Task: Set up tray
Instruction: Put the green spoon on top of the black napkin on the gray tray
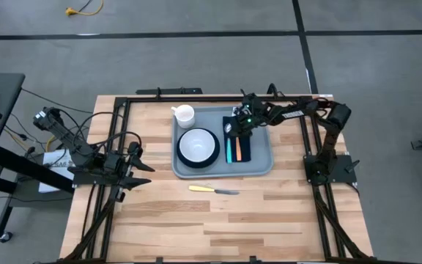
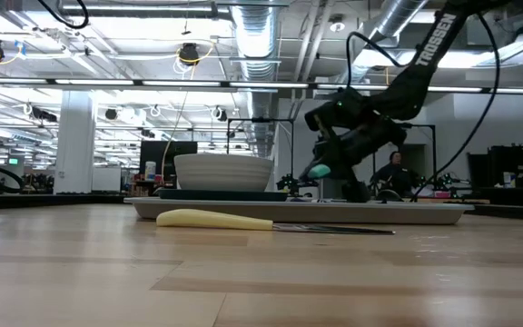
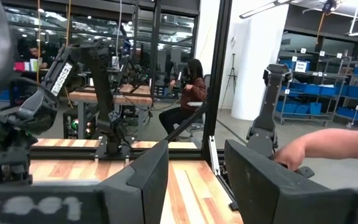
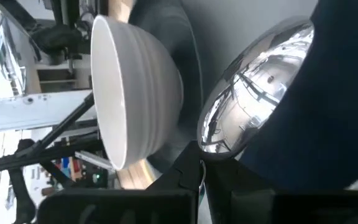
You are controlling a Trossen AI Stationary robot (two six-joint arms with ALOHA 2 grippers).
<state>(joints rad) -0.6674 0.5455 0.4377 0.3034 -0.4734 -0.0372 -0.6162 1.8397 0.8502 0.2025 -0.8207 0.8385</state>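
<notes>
The grey-blue tray (image 1: 262, 166) lies in the middle of the table, and its rim shows in the low view (image 2: 379, 211). On it stand a white mug (image 1: 184, 115) and a white bowl (image 1: 198, 144) on a dark teal plate (image 1: 179, 151). A navy napkin (image 1: 245, 150) on the tray carries an orange-handled utensil (image 1: 230, 151). My right gripper (image 1: 238, 123) is over the napkin's far end, shut on a teal-handled spoon (image 1: 237, 147). My left gripper (image 1: 141, 165) waits open at the table's left edge. A yellow-handled knife (image 1: 212, 190) lies flat on the table in front of the tray. My right gripper (image 4: 201, 171) pinches the spoon just behind its shiny bowl (image 4: 253, 87), at the neck (image 4: 202, 148). It comes from the far right, slanting down. The teal handle end (image 2: 319, 171) points toward the near edge and hangs above the tray's rim in the low view.
Black frame rails run along the table's left, right and far sides. Bare wood lies in front of the tray around the knife (image 2: 243, 221). Beyond the table, a person sits (image 3: 191, 93) and a hand (image 3: 300, 150) shows near another arm's base.
</notes>
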